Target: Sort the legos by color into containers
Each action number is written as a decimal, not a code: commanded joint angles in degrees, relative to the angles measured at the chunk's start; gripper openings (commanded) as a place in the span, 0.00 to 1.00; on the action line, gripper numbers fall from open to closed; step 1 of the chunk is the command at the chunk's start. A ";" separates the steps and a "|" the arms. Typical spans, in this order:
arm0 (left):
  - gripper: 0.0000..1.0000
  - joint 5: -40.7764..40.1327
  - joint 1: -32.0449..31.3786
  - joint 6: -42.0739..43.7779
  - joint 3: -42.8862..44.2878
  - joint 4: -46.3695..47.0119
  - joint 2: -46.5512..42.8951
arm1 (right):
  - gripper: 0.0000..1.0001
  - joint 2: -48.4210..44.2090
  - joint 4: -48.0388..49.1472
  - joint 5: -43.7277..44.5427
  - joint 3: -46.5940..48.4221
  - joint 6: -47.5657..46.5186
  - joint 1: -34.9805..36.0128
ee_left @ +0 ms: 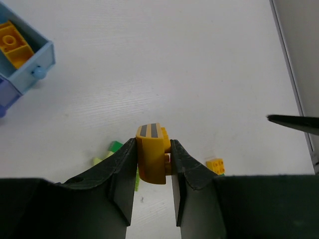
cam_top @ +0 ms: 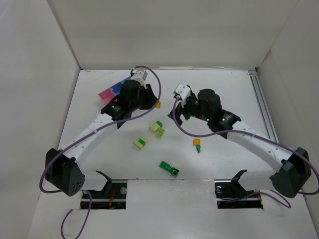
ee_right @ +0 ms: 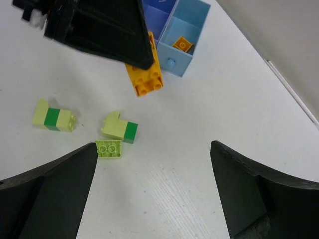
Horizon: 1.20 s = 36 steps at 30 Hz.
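Observation:
My left gripper [ee_left: 152,145] is shut on an orange-yellow brick [ee_left: 151,160] and holds it above the table. The right wrist view shows the same brick [ee_right: 145,79] hanging under the left fingers, close to a blue container [ee_right: 175,60] that has an orange brick [ee_right: 183,44] inside. Seen from the left wrist, that blue container [ee_left: 39,63] is at the far left. My right gripper [ee_right: 154,149] stands wide open over bare table with nothing between its fingers. A lime brick [ee_right: 108,148] lies by its left finger, with two pale yellow-with-green bricks [ee_right: 119,129] [ee_right: 55,117] beyond.
From above, pink [cam_top: 106,93] and blue [cam_top: 119,83] containers sit at the back left, partly hidden by the left arm. A dark green brick [cam_top: 170,169] lies near the front. An orange-and-green brick [cam_top: 198,144] lies right of centre. White walls enclose the table.

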 commanded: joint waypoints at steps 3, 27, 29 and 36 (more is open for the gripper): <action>0.00 -0.76 6.24 -0.85 -0.27 0.73 -3.92 | 0.99 -3.93 0.69 2.38 0.31 -0.17 -0.36; 0.00 -13.68 24.18 -2.25 14.14 -0.94 16.38 | 0.99 -0.94 -3.18 6.07 -2.68 3.34 -11.18; 0.00 -12.10 24.97 -2.78 15.62 -1.46 18.49 | 0.99 -0.15 -3.18 6.07 -2.16 3.86 -11.71; 0.00 -12.10 25.50 -2.78 19.49 -2.61 21.13 | 0.99 3.28 -2.65 6.60 -1.63 4.40 -12.94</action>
